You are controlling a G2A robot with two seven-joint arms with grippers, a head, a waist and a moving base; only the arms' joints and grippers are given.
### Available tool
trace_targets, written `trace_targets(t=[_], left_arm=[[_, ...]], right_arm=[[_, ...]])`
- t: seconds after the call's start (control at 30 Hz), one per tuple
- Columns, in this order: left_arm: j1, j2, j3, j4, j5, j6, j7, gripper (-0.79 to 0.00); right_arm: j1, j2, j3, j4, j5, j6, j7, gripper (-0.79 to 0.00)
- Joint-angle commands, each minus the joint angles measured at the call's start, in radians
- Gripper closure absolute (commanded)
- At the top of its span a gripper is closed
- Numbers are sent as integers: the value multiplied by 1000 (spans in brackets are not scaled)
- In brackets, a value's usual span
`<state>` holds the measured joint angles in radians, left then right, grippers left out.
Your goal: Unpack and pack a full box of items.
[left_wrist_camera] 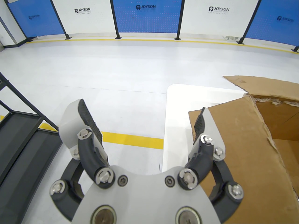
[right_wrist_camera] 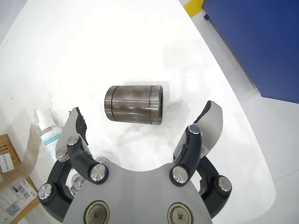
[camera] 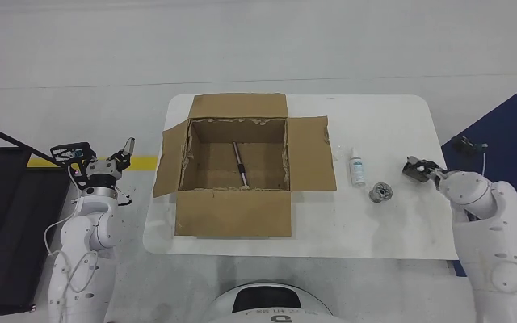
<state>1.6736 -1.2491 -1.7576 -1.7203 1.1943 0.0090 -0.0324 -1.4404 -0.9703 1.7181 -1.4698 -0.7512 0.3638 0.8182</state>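
Cardboard box (camera: 234, 214) open on white table (camera: 388, 121), blue-white fence panels (left_wrist_camera: 144, 22) beyond, left tool (left_wrist_camera: 142, 106) and right tool (right_wrist_camera: 144, 109) wide-open, empty.

**Surroundings: Table, Floor and Barriers**

A white table (camera: 388, 218) with rounded corners stands on a pale grey floor (camera: 242, 40). A yellow floor line (left_wrist_camera: 133, 139) runs in from the left and meets the table's left edge. A black metal rack (camera: 24, 210) with flat shelves stands on the floor at the left, apart from the table. A dark blue panel (camera: 493, 137) stands beside the table's right edge. On the far side, a barrier of alternating blue and white panels (left_wrist_camera: 149, 8) on black posts (left_wrist_camera: 112, 10) borders the floor, with a second yellow line at its foot.
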Motion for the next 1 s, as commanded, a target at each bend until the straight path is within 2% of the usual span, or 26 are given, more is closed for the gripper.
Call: trace_targets(t=[0.0, 0.17, 0.73, 0.77, 0.83, 0.87, 0.93, 0.97], left_arm=[[0, 0, 0, 0, 0, 0, 0, -785], [0, 0, 0, 0, 0, 0, 0, -785], [0, 0, 0, 0, 0, 0, 0, -785], [0, 0, 0, 0, 0, 0, 0, -785], [0, 0, 0, 0, 0, 0, 0, -785], [0, 0, 0, 0, 0, 0, 0, -785], [0, 0, 0, 0, 0, 0, 0, -785], [0, 0, 0, 0, 0, 0, 0, -785]], right_arm=[[13, -2, -25, 1, -33, 34, -6, -785], [50, -8, -70, 22, -81, 93, -3, -785], [149, -23, -167, 126, -185, 137, 30, -785], [156, -24, -173, 134, -188, 138, 31, -767], [167, -27, -181, 145, -192, 138, 34, -659], [171, -28, -184, 149, -195, 137, 35, -588], [177, -29, -187, 155, -198, 135, 38, -385], [179, -29, -188, 158, -201, 133, 40, -369]])
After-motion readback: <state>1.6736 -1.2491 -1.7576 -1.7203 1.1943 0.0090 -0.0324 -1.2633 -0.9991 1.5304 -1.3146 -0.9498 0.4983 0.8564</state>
